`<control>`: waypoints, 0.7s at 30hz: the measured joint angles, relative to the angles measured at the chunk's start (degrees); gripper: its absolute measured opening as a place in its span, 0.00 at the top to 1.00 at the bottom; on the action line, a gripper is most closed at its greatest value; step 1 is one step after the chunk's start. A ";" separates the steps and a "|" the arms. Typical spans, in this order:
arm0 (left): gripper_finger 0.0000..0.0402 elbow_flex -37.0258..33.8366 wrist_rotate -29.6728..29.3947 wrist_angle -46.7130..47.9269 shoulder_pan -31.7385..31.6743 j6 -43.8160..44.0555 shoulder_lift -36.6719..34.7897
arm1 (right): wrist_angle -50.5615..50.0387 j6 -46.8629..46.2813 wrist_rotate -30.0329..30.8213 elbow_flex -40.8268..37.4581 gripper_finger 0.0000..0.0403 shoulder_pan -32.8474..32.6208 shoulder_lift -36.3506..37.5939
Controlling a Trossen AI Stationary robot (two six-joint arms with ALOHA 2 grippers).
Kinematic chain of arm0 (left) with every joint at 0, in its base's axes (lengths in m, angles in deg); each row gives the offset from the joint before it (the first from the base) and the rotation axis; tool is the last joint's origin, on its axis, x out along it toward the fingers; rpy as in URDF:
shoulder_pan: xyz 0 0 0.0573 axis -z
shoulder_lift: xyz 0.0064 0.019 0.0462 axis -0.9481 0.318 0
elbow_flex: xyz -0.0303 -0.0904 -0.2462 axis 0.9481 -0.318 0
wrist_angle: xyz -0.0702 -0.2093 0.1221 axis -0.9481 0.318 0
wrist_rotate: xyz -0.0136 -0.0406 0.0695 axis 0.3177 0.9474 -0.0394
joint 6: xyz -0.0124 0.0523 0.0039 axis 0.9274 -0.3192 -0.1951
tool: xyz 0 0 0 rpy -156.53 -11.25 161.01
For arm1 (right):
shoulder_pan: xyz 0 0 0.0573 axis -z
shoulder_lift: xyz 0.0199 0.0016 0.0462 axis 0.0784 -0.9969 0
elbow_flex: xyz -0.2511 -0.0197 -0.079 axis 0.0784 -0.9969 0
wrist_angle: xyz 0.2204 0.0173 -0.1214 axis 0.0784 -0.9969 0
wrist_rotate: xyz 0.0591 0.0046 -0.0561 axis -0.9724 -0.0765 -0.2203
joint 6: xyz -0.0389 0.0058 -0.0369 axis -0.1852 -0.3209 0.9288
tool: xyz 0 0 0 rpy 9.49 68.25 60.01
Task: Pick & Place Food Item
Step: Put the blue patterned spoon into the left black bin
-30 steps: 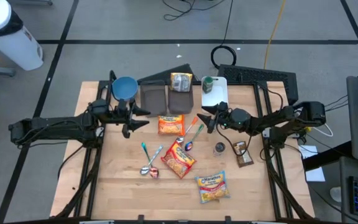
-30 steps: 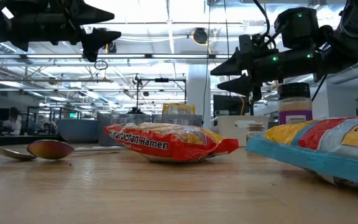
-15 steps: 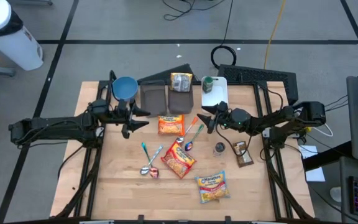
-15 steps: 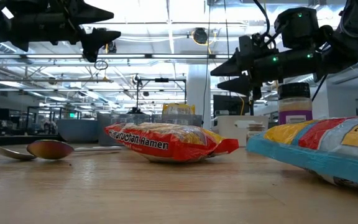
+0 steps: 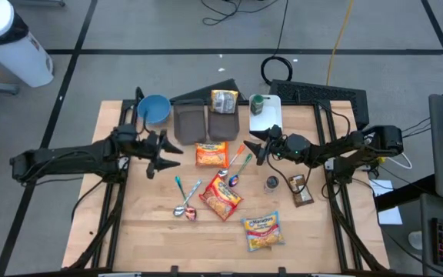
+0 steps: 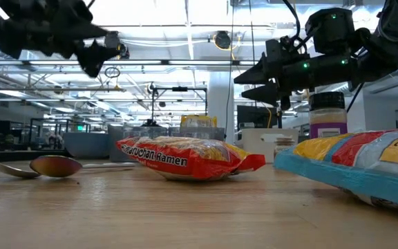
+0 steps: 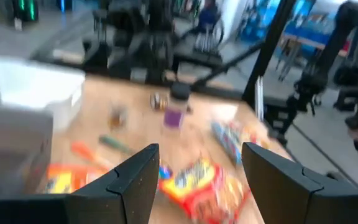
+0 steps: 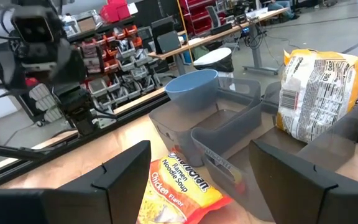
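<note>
While both arms hang above the bench [image 5: 144, 223], neither grasps anything: the left hand [image 5: 169, 155] hovers with its fingers spread and empty at about 9 o'clock from an orange ramen packet [image 5: 211, 154], and the right hand [image 5: 252, 148] hovers spread and empty at about 3 o'clock from that packet. Another ramen packet [image 5: 224, 101] stands in the right-hand grey bin [image 5: 223, 123] at 12 o'clock; the neighbouring grey bin [image 5: 189, 121] and a blue bowl [image 5: 154, 110] sit beside it. A red ramen packet [image 5: 221, 197] lies mid-bench, with two spoons [image 5: 184, 196] at its 9 o'clock.
</note>
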 joint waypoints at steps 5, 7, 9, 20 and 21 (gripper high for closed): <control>0.40 0.00 -3.99 7.12 3.00 0.89 -0.49 | 0.31 0.00 -0.14 0.00 0.34 0.00 0.00; 0.40 0.00 -6.06 8.69 4.95 1.46 -0.49 | 0.48 0.32 -0.18 0.00 0.34 0.00 0.00; 0.40 0.00 -7.98 10.50 6.97 1.87 -0.47 | 0.43 0.62 -0.20 0.00 0.34 0.00 0.00; 0.40 0.02 -20.76 16.18 21.17 4.91 2.40 | 0.42 2.15 -0.20 0.00 0.34 0.09 0.00; 0.40 0.02 -22.14 16.23 22.83 4.86 3.39 | 0.40 2.15 -0.18 0.00 0.34 0.09 0.00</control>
